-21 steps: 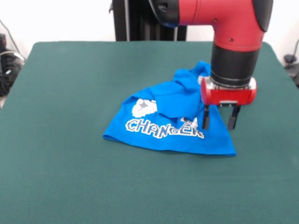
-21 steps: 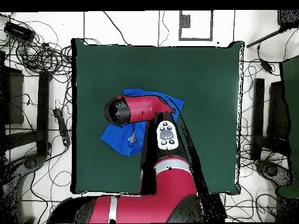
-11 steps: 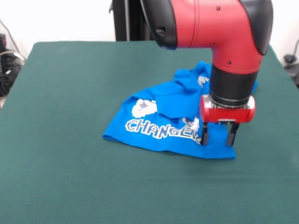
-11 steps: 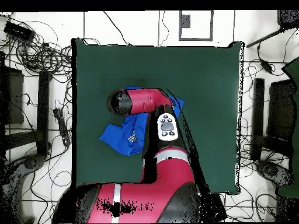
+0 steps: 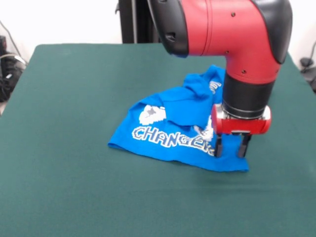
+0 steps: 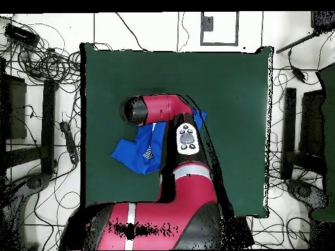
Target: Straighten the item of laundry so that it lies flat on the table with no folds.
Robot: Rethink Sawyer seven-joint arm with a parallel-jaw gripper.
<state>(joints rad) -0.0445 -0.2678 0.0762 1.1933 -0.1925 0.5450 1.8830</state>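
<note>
While the crumpled blue shirt lies mid-table, the gripper stands over its near corner, jaws apart astride the hem, the bunched folds behind them toward the far side.

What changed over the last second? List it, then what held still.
The gripper came down and toward the camera, its open fingers now straddling the T-shirt near its front right corner. Nothing gripped yet. The shirt stayed crumpled in the same spot on the table.
</note>
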